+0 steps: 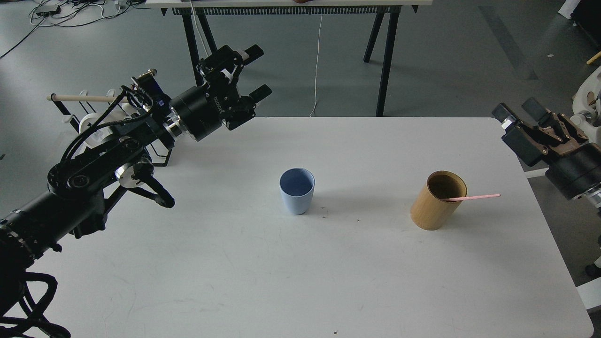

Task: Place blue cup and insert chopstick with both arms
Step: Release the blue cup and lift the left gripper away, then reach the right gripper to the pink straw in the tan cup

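In the head view, the blue cup (296, 190) stands upright and empty near the middle of the white table (225, 272), so the placing looks done and the step in hand is, by my judgement, fetching the chopstick (472, 197) from the tan holder (438, 200) and carrying it to the cup. The right gripper (522, 113) hovers beyond the table's right edge, well apart from the holder, its 2 fingers spread wide and empty; the left gripper (256, 72) hangs above the table's far left corner, likewise spread wide with nothing in it. To do this well, the right arm should come in over the free end of the stick, which juts out past the holder's rim toward the right, close across its thin shaft, then lift along the stick's own line so the light holder does not tip. The left arm could steady the cup during insertion. The cup is a pale matte blue tumbler, tapered toward its base, without handle, its darker interior visible. Only 1 pale pink stick shows, thin and straight, leaning on the rim.
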Controlling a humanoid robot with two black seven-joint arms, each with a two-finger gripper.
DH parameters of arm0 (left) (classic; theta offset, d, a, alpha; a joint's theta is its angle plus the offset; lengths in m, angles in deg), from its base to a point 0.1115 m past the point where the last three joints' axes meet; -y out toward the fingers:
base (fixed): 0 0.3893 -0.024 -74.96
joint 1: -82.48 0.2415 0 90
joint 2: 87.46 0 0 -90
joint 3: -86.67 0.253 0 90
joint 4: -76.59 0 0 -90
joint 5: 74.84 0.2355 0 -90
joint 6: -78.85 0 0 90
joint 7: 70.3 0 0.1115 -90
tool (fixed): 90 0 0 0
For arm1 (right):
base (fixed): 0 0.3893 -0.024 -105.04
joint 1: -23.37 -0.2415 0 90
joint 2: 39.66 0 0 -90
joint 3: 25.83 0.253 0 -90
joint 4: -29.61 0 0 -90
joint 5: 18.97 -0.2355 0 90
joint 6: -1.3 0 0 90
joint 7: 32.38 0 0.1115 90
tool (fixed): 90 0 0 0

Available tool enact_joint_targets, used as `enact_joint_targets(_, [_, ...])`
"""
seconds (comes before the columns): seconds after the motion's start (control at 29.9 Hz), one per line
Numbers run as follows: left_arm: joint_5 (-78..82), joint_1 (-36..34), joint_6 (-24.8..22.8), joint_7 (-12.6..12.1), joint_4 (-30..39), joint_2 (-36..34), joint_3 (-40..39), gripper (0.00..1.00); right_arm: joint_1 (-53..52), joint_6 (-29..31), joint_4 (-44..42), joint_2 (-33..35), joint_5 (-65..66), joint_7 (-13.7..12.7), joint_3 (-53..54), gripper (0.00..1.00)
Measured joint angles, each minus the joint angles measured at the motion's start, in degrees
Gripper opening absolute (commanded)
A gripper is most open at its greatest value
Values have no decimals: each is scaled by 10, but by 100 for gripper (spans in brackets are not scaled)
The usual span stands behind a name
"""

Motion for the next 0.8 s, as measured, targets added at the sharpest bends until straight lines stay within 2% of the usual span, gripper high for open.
enact_joint_targets(0.23, [-1,4,0,0,5,10,-4,99,41,-2,3,-8,64,0,19,90])
enact_joint_targets(0.8, [1,25,0,0,-1,5,0,99,102,-2,23,-32,126,0,39,90])
